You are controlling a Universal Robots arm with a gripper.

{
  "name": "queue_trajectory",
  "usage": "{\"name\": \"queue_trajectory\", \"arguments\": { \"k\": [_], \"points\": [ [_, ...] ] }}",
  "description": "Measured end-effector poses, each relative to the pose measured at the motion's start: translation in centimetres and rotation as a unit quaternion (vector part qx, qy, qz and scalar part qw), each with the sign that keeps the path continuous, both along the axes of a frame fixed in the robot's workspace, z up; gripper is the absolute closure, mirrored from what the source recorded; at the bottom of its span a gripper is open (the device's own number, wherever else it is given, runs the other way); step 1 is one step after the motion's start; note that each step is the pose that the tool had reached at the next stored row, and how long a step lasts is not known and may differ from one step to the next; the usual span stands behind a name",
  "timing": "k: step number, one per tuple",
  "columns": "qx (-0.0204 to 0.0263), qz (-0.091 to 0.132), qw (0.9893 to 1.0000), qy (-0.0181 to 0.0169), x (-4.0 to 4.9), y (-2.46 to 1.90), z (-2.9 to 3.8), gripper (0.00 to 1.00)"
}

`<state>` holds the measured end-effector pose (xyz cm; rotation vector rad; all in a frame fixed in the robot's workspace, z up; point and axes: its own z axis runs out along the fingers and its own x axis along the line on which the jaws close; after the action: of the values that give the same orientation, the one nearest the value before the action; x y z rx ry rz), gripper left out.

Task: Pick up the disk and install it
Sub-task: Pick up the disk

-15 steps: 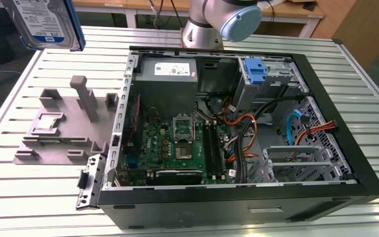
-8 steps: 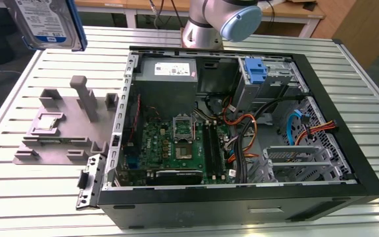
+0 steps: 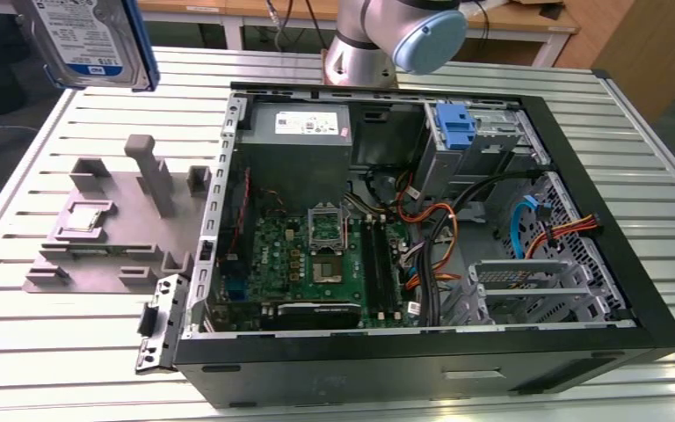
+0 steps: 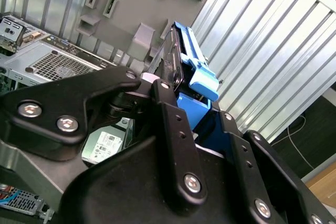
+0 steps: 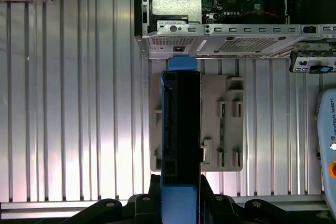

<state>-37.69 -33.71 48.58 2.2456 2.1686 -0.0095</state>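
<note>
Now I hold the disk [image 3: 85, 40] edge-on, fingers [image 4: 168, 108] clenched on its blue frame, high above the grey holder [image 3: 109, 229] on the counter [image 3: 56, 352], I think so it clears the case [image 3: 408, 352] wall.

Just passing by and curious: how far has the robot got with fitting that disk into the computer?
Picking up looks done: the fingers are shut on the disk, which hangs in the air over the grey holder. Installing is left: the disk is not yet inside the open computer case.
</note>
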Motion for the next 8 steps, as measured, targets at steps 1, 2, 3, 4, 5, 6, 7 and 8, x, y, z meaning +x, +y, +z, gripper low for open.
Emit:
{"name": "queue_trajectory", "arguments": {
  "k": [1, 2, 3, 4, 5, 6, 7, 8],
  "points": [
    [0.0, 0.0, 1.0, 0.0001, 0.06, 0.0, 0.0, 0.64],
    [0.0, 0.0, 1.0, 0.0, 0.1, 0.0, 0.0, 0.64],
    [0.0, 0.0, 1.0, 0.0, 0.15, 0.0, 0.0, 0.64],
    [0.0, 0.0, 1.0, 0.0, 0.21, 0.0, 0.0, 0.64],
    [0.0, 0.0, 1.0, 0.0, 0.26, 0.0, 0.0, 0.64],
    [0.0, 0.0, 1.0, 0.0001, 0.32, 0.0, 0.01, 0.64],
    [0.0, 0.0, 1.0, 0.0, 0.37, 0.0, 0.0, 0.64],
    [0.0, 0.0, 1.0, 0.0001, 0.44, 0.0, 0.0, 0.64]
  ]
}}
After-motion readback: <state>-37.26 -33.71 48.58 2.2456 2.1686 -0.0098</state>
